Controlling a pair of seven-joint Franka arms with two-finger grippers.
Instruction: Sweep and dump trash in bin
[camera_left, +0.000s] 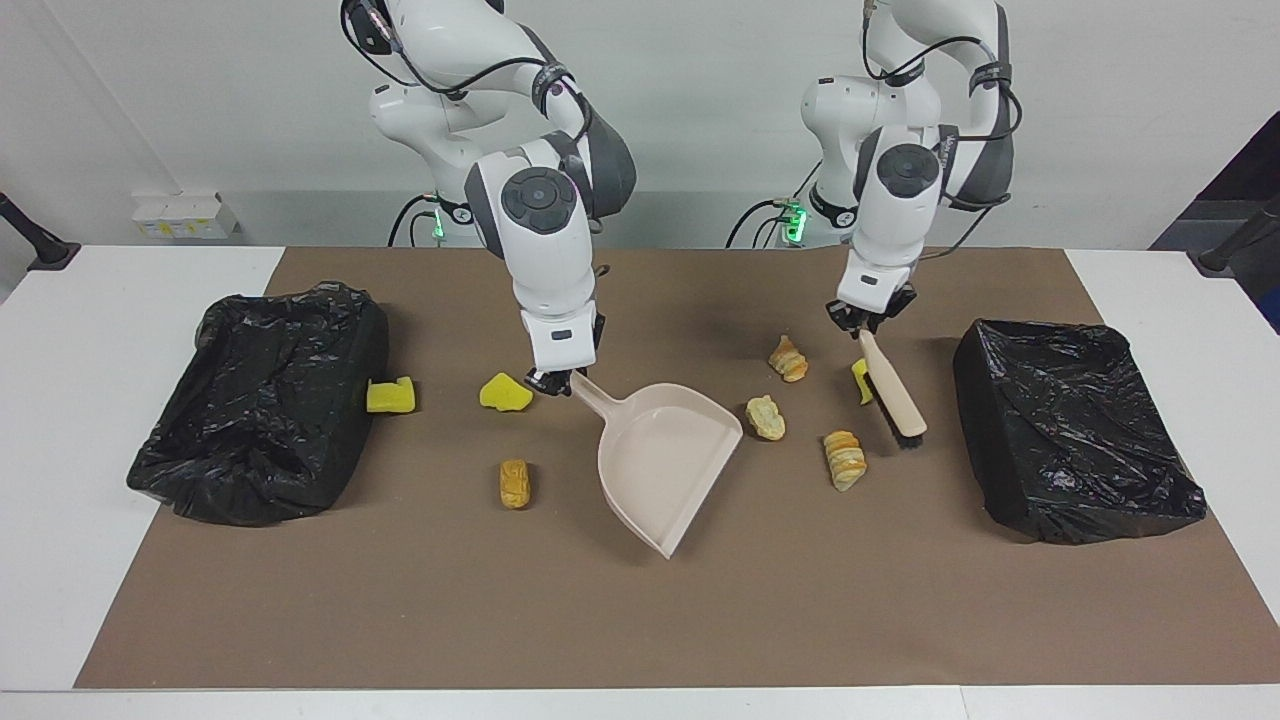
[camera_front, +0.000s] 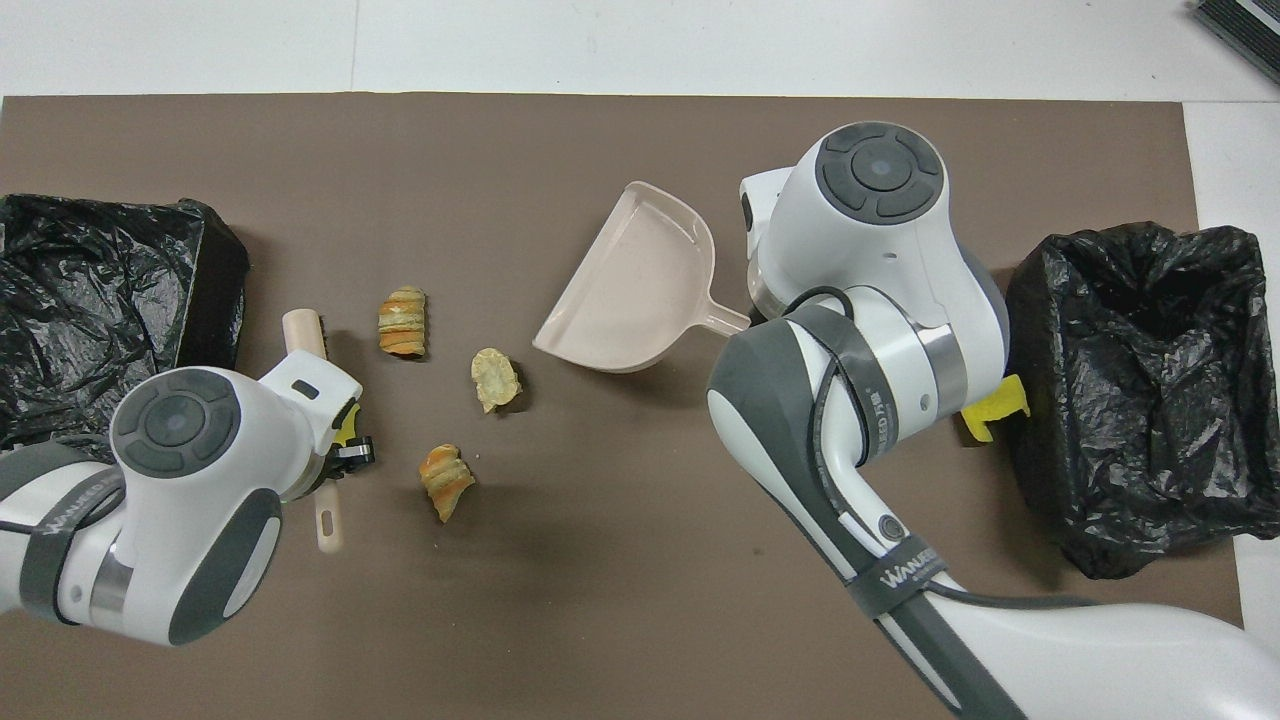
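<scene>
The right gripper (camera_left: 556, 378), left of centre in the facing view, is clamped shut on the handle of the beige dustpan (camera_left: 660, 460), whose pan tilts above the brown mat (camera_left: 640, 620). The left gripper (camera_left: 868, 318), right of centre, is closed tight on the brush (camera_left: 893, 392), which slants down with its bristles by the mat. The trash is scattered over the mat on the bench (camera_left: 80, 600): two yellow sponge chunks (camera_left: 505, 392) and a bread piece (camera_left: 515, 483) at centre left near one black bin (camera_left: 262, 405), three bread pieces (camera_left: 765, 417) and another sponge chunk (camera_left: 860, 378) at centre right, nearer the other bin (camera_left: 1075, 430).
</scene>
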